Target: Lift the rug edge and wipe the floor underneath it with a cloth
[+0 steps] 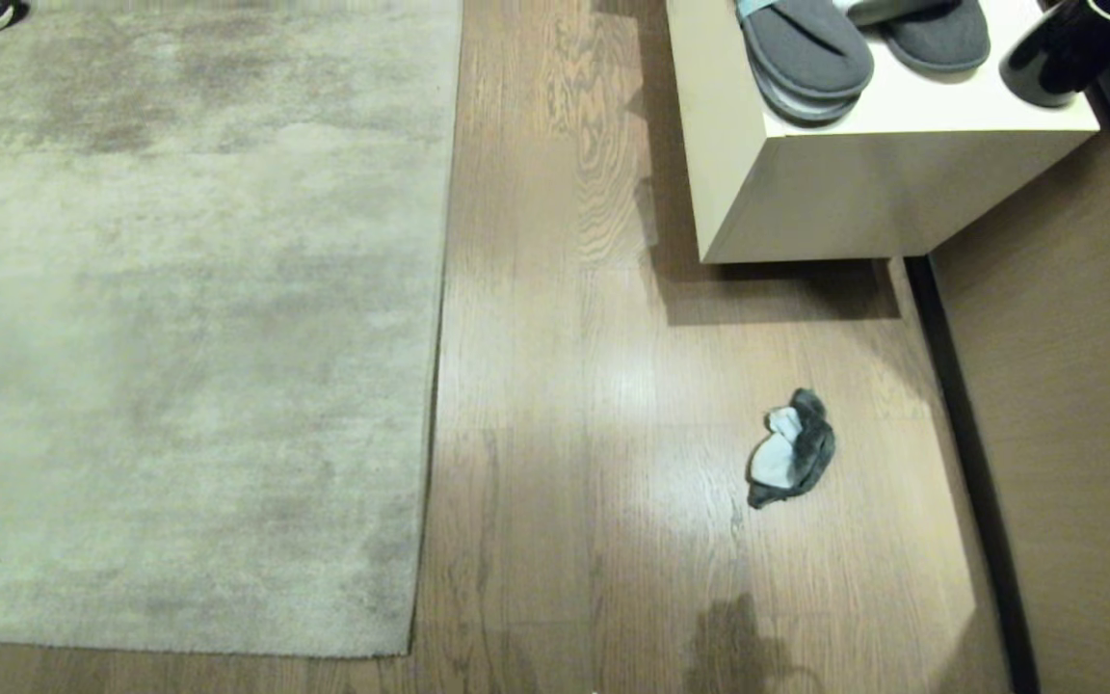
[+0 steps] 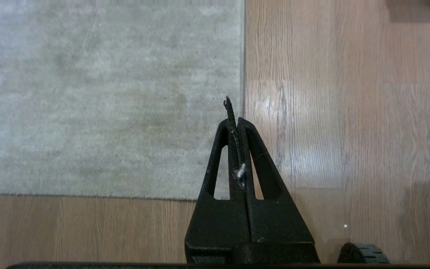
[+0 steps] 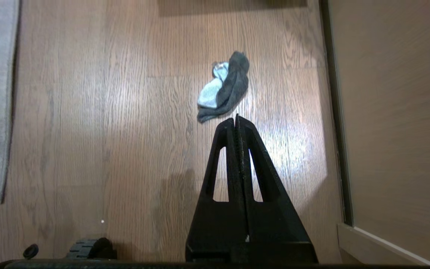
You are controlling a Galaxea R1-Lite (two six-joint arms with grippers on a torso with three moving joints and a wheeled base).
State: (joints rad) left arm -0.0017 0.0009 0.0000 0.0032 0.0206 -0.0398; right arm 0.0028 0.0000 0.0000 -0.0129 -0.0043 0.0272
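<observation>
While both arms hang parked above the floor (image 1: 613,405), I see the cloth (image 1: 791,449) lying crumpled on bare planks, well apart from the rug edge (image 1: 435,328) and near the white cabinet (image 1: 863,183) that carries grey slippers (image 1: 806,53). My left gripper (image 2: 237,119) hovers over the rug's corner, fingers pressed together and empty, a wisp of lint caught between them. My right gripper (image 3: 236,121), likewise closed on nothing, points just short of the cloth.
</observation>
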